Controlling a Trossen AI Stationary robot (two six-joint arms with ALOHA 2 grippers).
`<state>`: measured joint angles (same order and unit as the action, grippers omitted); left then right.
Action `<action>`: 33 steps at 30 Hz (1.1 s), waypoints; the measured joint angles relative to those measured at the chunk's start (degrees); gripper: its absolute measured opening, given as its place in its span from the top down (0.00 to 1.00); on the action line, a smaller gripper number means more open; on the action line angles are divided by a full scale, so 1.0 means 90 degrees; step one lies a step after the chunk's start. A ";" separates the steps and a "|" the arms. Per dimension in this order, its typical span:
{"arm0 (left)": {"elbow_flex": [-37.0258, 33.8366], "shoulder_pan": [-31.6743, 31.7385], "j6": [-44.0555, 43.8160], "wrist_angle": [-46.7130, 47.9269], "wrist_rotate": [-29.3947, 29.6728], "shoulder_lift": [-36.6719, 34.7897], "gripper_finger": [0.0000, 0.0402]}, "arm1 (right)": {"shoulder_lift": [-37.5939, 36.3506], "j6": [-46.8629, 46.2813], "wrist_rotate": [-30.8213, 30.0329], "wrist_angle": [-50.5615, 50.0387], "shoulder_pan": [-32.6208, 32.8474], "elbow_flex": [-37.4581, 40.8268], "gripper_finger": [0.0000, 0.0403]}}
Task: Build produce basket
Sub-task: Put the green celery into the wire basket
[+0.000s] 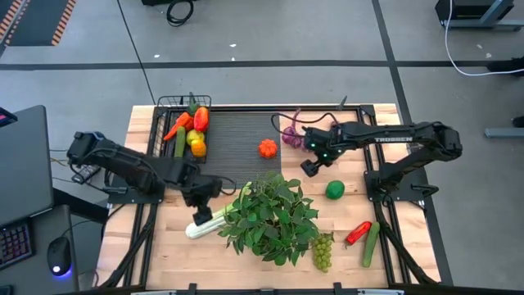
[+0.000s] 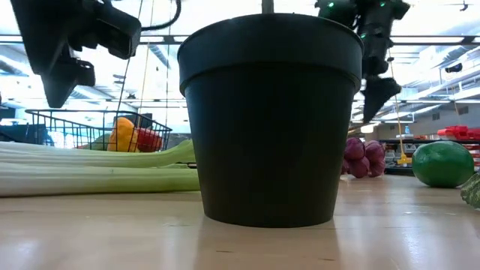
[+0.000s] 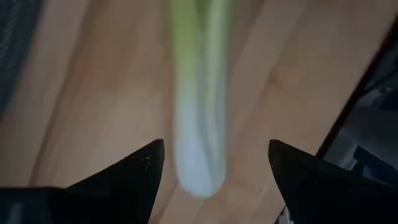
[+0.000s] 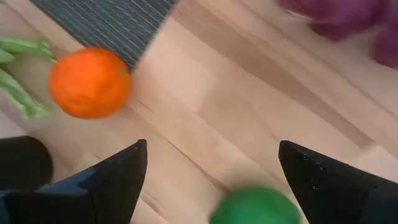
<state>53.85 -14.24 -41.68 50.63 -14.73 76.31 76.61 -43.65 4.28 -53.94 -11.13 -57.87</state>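
Pale green celery (image 1: 206, 221), orange orange (image 1: 268, 148), green lime (image 1: 334, 190), seemingly purple bulbs (image 1: 290, 136), black basket (image 1: 168, 104), dark ribbed mat (image 1: 237, 139)

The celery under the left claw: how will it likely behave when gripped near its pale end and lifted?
The celery is long and narrow, so held near its pale end it would probably droop or swing at the leafy end. It looks like a light, stiff toy. The open left claw is still above it; its rounded stalk might slip or twist.
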 joint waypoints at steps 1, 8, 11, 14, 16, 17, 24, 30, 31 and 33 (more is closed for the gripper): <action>-0.0005 -0.0084 -0.0006 -0.0154 0.0040 0.0051 0.27 | -0.0094 -0.0031 -0.0094 -0.0164 0.0024 0.0000 0.09; -0.0459 -0.0461 -0.0018 -0.0969 0.0448 0.0063 0.27 | -0.0707 -0.0710 -0.0496 -0.1203 0.0199 0.0000 0.09; -0.0757 -0.0481 -0.0148 -0.1111 0.0815 0.0063 0.27 | -0.0921 -0.1200 -0.0499 -0.1505 0.0305 0.0000 0.09; -0.1075 -0.0481 -0.0332 -0.1235 0.1039 0.0066 0.27 | -0.1066 -0.1682 -0.0498 -0.1758 0.0437 0.0000 0.09; -0.1198 -0.0478 -0.0468 -0.1495 0.1047 0.0066 0.27 | -0.1128 -0.1930 -0.0497 -0.1885 0.0549 0.0000 0.09; -0.1237 -0.0481 -0.0502 -0.1607 0.1047 0.0066 0.27 | -0.1145 -0.2003 -0.0498 -0.1916 0.0615 0.0000 0.09; -0.1178 -0.0689 -0.0918 -0.2544 0.1082 0.0070 0.27 | -0.1143 -0.2026 -0.0475 -0.2059 0.1076 0.0000 0.09; -0.1185 -0.0848 -0.1015 -0.2493 0.1187 0.0772 0.27 | -0.1143 -0.2058 -0.0389 -0.2179 0.1516 0.0000 0.09; -0.1185 -0.0876 -0.1019 -0.2454 0.1165 0.0905 0.27 | -0.1143 -0.2126 -0.0349 -0.2181 0.1604 0.0000 0.09; -0.1188 -0.0957 -0.1050 -0.2486 0.1122 0.1112 0.27 | -0.1144 -0.2330 -0.0346 -0.2179 0.1841 0.0000 0.09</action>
<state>43.16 -22.86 -51.13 28.25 -4.63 86.32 66.32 -64.62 1.17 -73.56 5.44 -57.87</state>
